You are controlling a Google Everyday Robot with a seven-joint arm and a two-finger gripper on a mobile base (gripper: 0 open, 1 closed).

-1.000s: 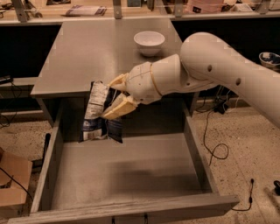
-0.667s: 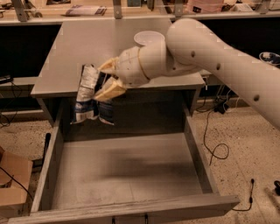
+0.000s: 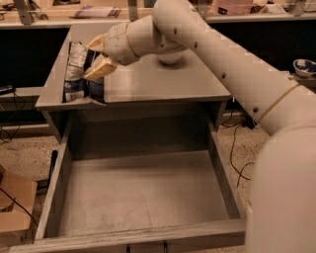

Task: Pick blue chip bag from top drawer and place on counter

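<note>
Counter (image 3: 163, 81), front-left corner: blue chip bag (image 3: 75, 74) is upright there, bottom at or just above the surface, can't tell which. Gripper (image 3: 95, 57) sits over that corner, jaws pinching the bag's upper part. Top drawer (image 3: 143, 192) is open, bag out of it. Pick looks done; left: set down, release.

No word, brand or number can be read anywhere: the white print on the blue chip bag (image 3: 75, 74), which the hand (image 3: 89, 61) grips upright at the front left corner of the counter (image 3: 163, 81), is too blurred, as is the leaflet (image 3: 96, 11) behind.
</note>
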